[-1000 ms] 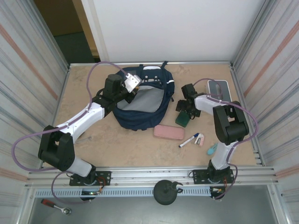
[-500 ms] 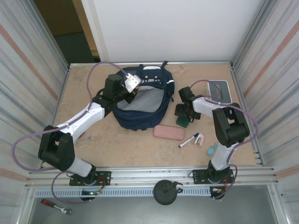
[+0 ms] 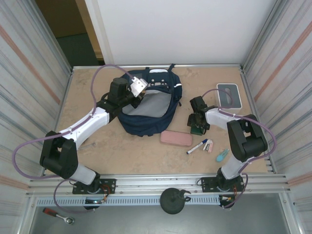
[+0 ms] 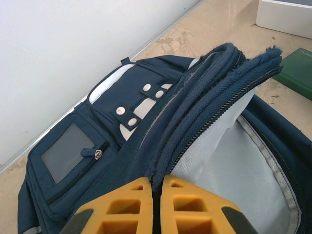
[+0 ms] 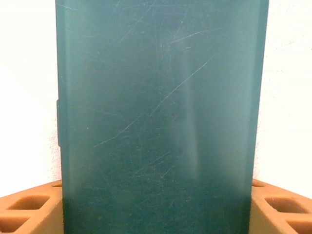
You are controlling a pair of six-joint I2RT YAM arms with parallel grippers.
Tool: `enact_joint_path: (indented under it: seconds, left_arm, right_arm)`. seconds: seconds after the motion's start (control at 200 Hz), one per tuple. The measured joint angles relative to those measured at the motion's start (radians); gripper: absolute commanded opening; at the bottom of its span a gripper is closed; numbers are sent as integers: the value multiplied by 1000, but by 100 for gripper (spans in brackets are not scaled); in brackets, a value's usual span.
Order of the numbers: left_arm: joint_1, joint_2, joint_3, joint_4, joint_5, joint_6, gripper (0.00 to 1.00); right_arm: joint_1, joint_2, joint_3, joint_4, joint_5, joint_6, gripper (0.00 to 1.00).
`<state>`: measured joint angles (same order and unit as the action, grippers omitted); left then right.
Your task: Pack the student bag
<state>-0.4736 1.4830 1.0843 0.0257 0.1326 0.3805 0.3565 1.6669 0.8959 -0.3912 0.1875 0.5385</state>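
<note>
Navy student bag (image 3: 141,127) gapes (grey lining), rim pinched in left gripper (image 4: 157,184) — right gripper (image 3: 197,126) has narrowed onto green case (image 5: 156,112).

One bag (image 3: 145,127), one marker (image 3: 197,146), one box (image 3: 228,94)

The top camera looks steeply down on the table (image 3: 126,151). The left wrist camera closely faces the student bag (image 4: 122,122), which the top view shares. The right wrist camera seemingly hugs a green case (image 5: 161,122).
</note>
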Motion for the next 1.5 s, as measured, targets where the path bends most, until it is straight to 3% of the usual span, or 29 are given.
enact_joint_path:
  seconds: [0.125, 0.255, 0.391, 0.546, 0.731, 0.932, 1.338, 1.503]
  left_arm:
    - [0, 0, 1, -5, -1, -22, 0]
    - [0, 0, 27, -26, -7, -42, 0]
    - [4, 18, 108, -60, -3, -47, 0]
    - [37, 67, 220, -105, 29, -65, 0]
    - [60, 126, 330, -163, 74, -91, 0]
    - [65, 155, 393, -203, 107, -124, 0]
    - [77, 186, 432, -215, 137, -290, 0]
    - [88, 186, 432, -209, 137, -336, 0]
  right_arm:
    - [11, -43, -19, -14, 5, -18, 39]
    - [23, -192, -35, -50, -20, -62, 34]
    - [61, -349, -22, -53, -136, -119, 34]
    - [159, -353, 59, -73, -288, -167, 34]
    - [231, -242, 187, -61, -467, -181, 34]
    - [265, -19, 340, -14, -558, -149, 35]
    - [306, 294, 581, 120, -542, 16, 42]
    - [339, 357, 666, 129, -471, 70, 54]
